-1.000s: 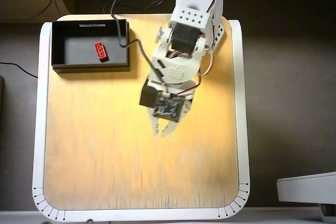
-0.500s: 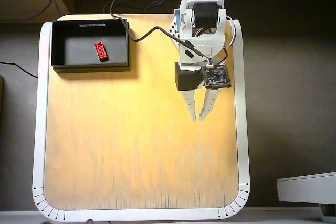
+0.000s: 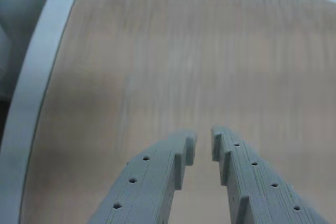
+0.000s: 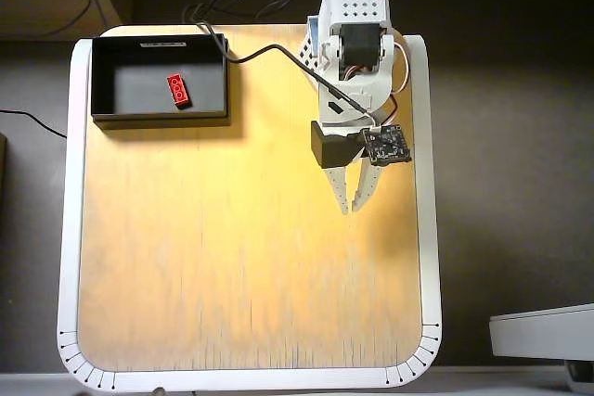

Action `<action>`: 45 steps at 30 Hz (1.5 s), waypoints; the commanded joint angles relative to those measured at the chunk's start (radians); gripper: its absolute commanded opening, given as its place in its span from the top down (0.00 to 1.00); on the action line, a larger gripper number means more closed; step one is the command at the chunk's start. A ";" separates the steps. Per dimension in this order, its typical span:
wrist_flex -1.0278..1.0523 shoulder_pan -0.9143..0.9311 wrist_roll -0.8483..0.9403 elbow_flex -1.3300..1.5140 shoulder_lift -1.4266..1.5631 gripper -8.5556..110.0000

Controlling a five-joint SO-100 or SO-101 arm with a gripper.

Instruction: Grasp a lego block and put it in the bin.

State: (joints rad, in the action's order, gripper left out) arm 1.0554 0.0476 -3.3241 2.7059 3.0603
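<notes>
The red lego block (image 4: 177, 90) lies on the dark floor of the black bin (image 4: 130, 85), at the table's far left corner in the overhead view. My gripper (image 4: 351, 208) hangs over bare wood right of the table's middle, well away from the bin. Its white fingers (image 4: 360, 187) point toward the near edge. In the wrist view the gripper (image 3: 203, 142) has its grey jaws almost together, with only a thin slit and nothing between them. Neither the block nor the bin shows in the wrist view.
The wooden table (image 4: 232, 275) has a raised white rim (image 4: 68, 229); the same rim (image 3: 31, 98) runs down the left of the wrist view. A black cable (image 4: 260, 51) arcs from behind the bin to the arm. A grey object (image 4: 543, 331) sits off the table, lower right.
The arm swung from the table's middle to the right and straightened, fingers now pointing at the near edge. In the last half second it barely moved. The block stayed in the bin.
</notes>
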 commanded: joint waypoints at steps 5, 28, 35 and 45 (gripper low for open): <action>-0.043 0.000 0.003 0.124 0.138 0.93; -0.057 0.055 0.095 0.471 0.238 0.93; 0.156 0.055 0.104 0.471 0.238 0.93; 0.284 0.051 0.249 0.471 0.238 0.93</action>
State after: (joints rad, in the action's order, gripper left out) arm 1.3208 0.0951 -3.1155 3.0005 3.2076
